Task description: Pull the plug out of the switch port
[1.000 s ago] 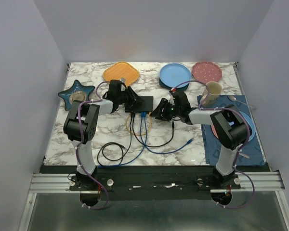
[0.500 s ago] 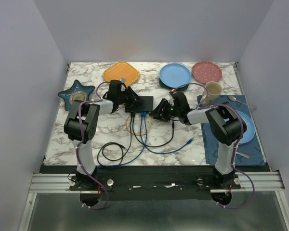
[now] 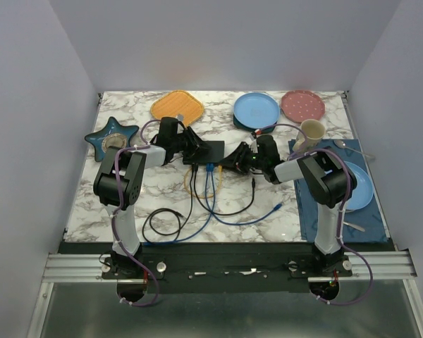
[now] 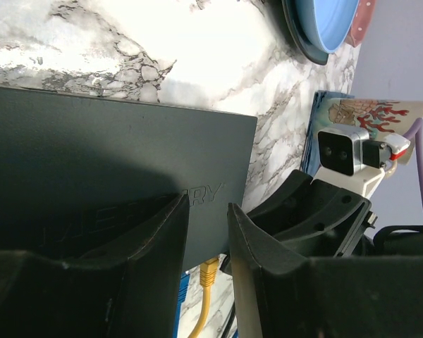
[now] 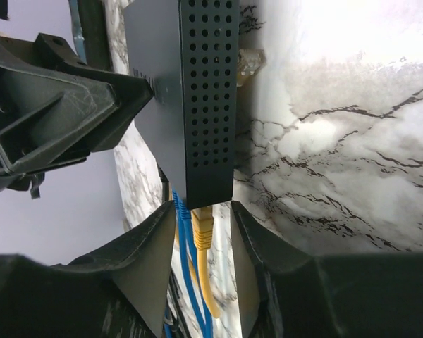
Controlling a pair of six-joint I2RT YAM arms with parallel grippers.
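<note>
Your left arm reaches up from its base and bends in over the white marble table. Its end, the left gripper, lies low on top of the flat black box, the switch. Your right arm comes in low from the other side. The right gripper points at the near right corner of the switch. The two grippers are close together, with the switch between them.

From the top camera you see the switch near the middle of the table. Thin yellow, blue and black wires run from its near edge toward you. The grippers are just dark lumps there (too small to make out the fingers).

The left wrist camera shows more. The left fingers have a clear gap between them, and nothing is in it. They seem to rest on the lid of the switch, but I cannot be sure they touch. You can also see raised letters on the lid.

The right wrist camera shows the side of the switch, full of little round holes. A small yellow plug sits in its port at the end of the edge, with blue wires just beside it. The right fingers stand apart, one on each side of the yellow plug and the blue wires. They are not squeezing anything.
</note>
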